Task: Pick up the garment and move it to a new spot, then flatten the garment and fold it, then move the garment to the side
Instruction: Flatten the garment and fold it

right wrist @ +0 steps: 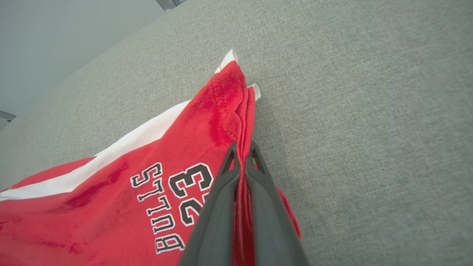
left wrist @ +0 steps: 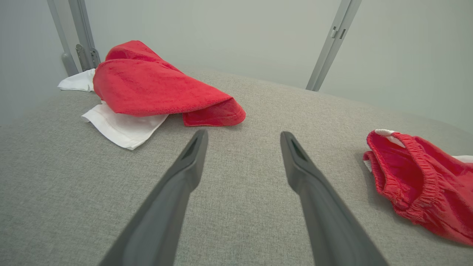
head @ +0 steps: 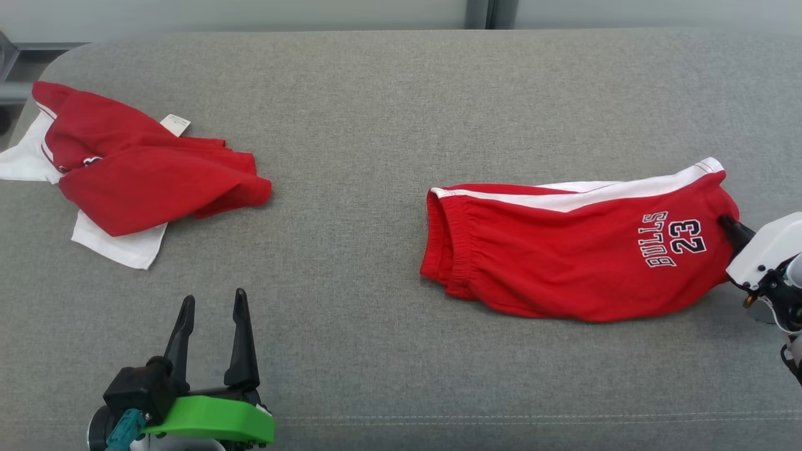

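right gripper (right wrist: 242,147) is pinching the red shorts (head: 564,269) by the hem, left gripper (head: 214,297) is hovering spread; a fold seems to be starting, calling for a steady lift.

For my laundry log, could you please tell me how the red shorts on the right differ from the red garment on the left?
The shorts lie spread fairly flat; the left garment is bunched in a heap. The right gripper is shut on the shorts' hem; the left garment lies untouched, the open left gripper apart from it. Both are red with white parts.
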